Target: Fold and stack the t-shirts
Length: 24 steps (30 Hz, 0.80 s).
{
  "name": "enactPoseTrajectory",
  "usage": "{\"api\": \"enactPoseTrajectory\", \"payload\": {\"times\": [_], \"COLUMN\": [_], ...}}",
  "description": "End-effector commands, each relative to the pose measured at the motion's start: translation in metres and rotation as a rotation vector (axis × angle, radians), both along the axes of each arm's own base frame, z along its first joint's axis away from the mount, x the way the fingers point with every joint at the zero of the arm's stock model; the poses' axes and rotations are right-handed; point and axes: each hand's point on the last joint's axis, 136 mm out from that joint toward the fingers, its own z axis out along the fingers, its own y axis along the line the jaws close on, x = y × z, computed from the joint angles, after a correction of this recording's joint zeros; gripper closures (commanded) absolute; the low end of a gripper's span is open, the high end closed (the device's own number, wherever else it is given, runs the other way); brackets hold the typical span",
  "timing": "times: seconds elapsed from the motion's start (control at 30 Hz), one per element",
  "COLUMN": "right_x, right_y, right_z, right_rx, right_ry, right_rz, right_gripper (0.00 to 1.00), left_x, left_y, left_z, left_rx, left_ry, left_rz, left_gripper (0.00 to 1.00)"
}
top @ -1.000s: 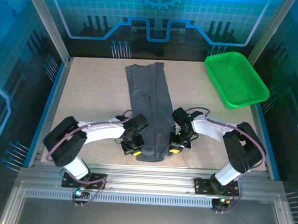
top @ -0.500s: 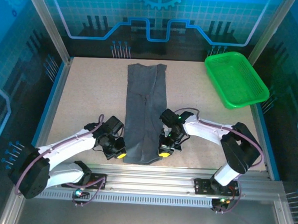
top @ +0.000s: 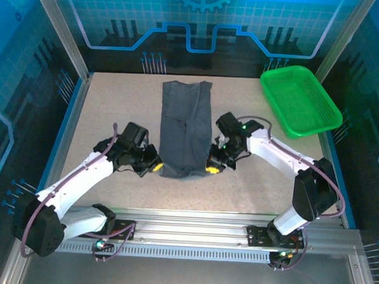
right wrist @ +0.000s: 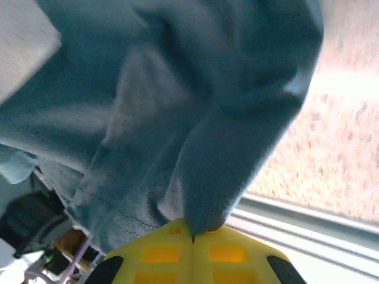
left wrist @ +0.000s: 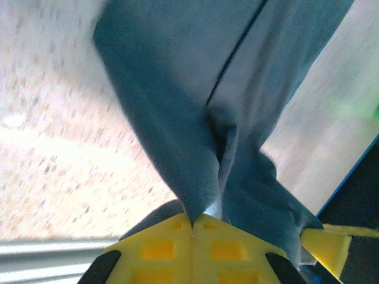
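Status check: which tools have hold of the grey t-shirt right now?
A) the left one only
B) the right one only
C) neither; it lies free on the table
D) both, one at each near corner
D: in each wrist view a fold of the t-shirt is pinched between closed yellow jaws, with the left tool and the right tool at its near corners.

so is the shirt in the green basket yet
No, the t-shirt lies in a long strip on the table, well apart from the green basket.
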Motion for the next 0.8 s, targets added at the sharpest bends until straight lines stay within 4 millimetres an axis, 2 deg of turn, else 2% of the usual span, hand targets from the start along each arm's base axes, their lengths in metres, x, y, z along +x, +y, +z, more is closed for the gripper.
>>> {"api": "enactPoseTrajectory", "payload": {"times": [0.0, 0.03, 0.17, 0.33, 0.47, 0.77], "right_x": [0.038, 0.054, 0.104, 0.149, 0.174, 0.214], "right_y": [-0.008, -0.005, -0.001, 0.000, -0.003, 0.001], "right_z": [0.000, 0.005, 0.001, -0.008, -0.017, -0.045], "right_rx": [-0.039, -0.027, -0.039, -0.057, -0.093, -0.098], "right_ry": [-0.036, -0.063, -0.098, -0.112, -0.115, -0.097], "right_rz": [-0.020, -0.025, -0.044, -0.078, -0.107, -0.142], "right_gripper": [1.00, 1.00, 1.00, 1.00, 1.00, 1.00], "left_x": [0.049, 0.063, 0.104, 0.148, 0.170, 0.217], "left_y": [0.005, 0.005, 0.010, 0.018, 0.026, 0.035], "left_z": [0.015, 0.017, 0.016, 0.013, 0.000, -0.019], "left_rx": [-0.024, -0.029, -0.022, -0.035, -0.017, -0.043], "left_ry": [-0.095, -0.112, -0.132, -0.156, -0.127, -0.092], "left_rz": [0.084, 0.089, 0.101, 0.116, 0.110, 0.118], "left_gripper": [1.00, 1.00, 1.00, 1.00, 1.00, 1.00]}}
